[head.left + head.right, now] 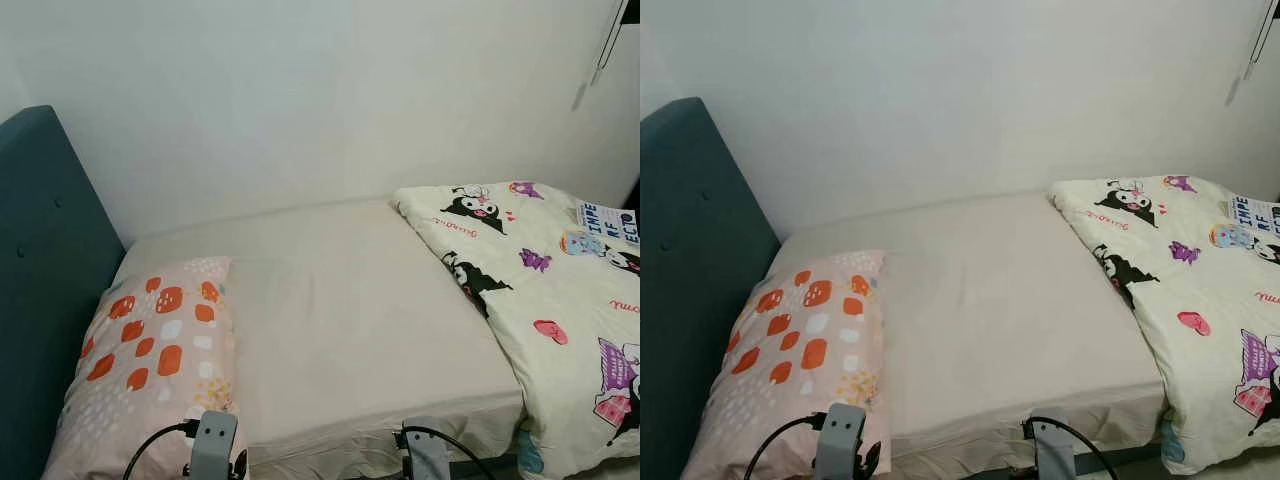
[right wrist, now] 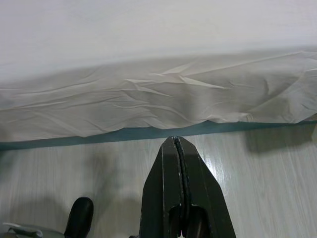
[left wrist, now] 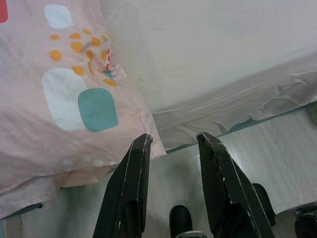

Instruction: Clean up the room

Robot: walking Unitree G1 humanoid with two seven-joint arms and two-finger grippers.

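A bed with a cream sheet (image 1: 350, 320) stands before me against the white wall. A pink pillow (image 1: 150, 360) with orange and white patches lies at its left end by the teal headboard (image 1: 45, 290). A cream cartoon-print duvet (image 1: 545, 300) is spread over the bed's right part and hangs off the near edge. My left gripper (image 3: 171, 141) is open and empty, just off the pillow's near corner (image 3: 148, 144) above the floor. My right gripper (image 2: 175, 141) is shut with nothing in it, above the floor in front of the sheet's hanging edge (image 2: 148, 104).
Pale wooden floor (image 2: 267, 173) runs along the bed's near side. A teal bed frame edge (image 2: 99, 135) shows under the sheet. My two wrists (image 1: 215, 445) (image 1: 425, 455) sit low at the bed's near edge. A cord (image 1: 600, 50) hangs at the far right wall.
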